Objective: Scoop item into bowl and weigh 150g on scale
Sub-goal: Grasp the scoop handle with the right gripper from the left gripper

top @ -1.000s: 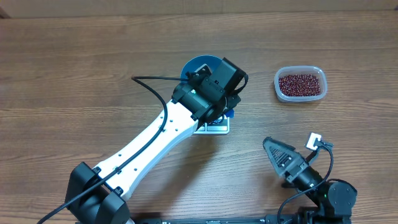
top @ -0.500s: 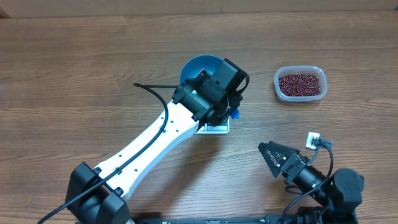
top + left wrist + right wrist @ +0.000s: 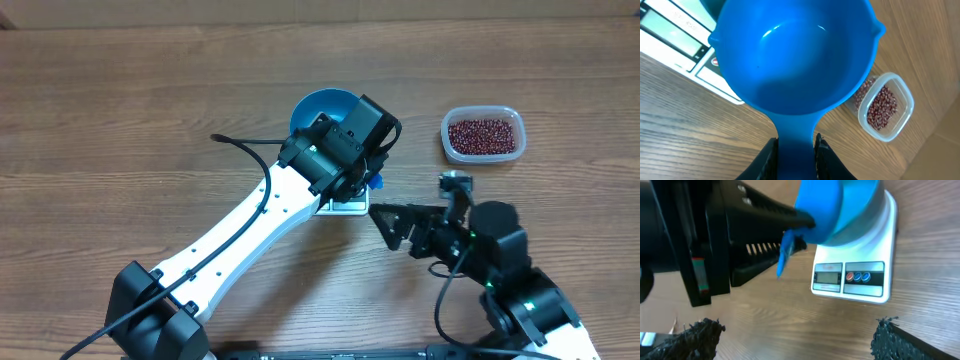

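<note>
A wooden table (image 3: 120, 100) fills the overhead view. The long white left arm (image 3: 250, 225) crosses it, reaching from 7 o'clock to the middle. The black right arm (image 3: 500, 270) comes in from 5 o'clock.

The deep blue bowl (image 3: 320, 105) sits on the white kitchen scale (image 3: 855, 275) near the table's centre. The scale's front edge sticks out at the bowl's 6 o'clock. On that edge are a grey display and one red and two blue round buttons. I can't read any figure on the display, and the small print beside it is too blurred to make out.

The left gripper (image 3: 795, 150) is clenched on the handle of the small blue scoop (image 3: 795, 55). Its cup hangs at the bowl's 4 o'clock side, over the scale, with plain blue showing inside. I can't tell whether it touches the bowl.

The right gripper (image 3: 388, 227) is spread wide with nothing in it. It sits near the scale's 4 o'clock corner and points towards it.

The clear rectangular tub (image 3: 447, 130) stands well apart at the bowl's 3 o'clock. The red-brown beans (image 3: 485, 136) lie heaped inside it.
</note>
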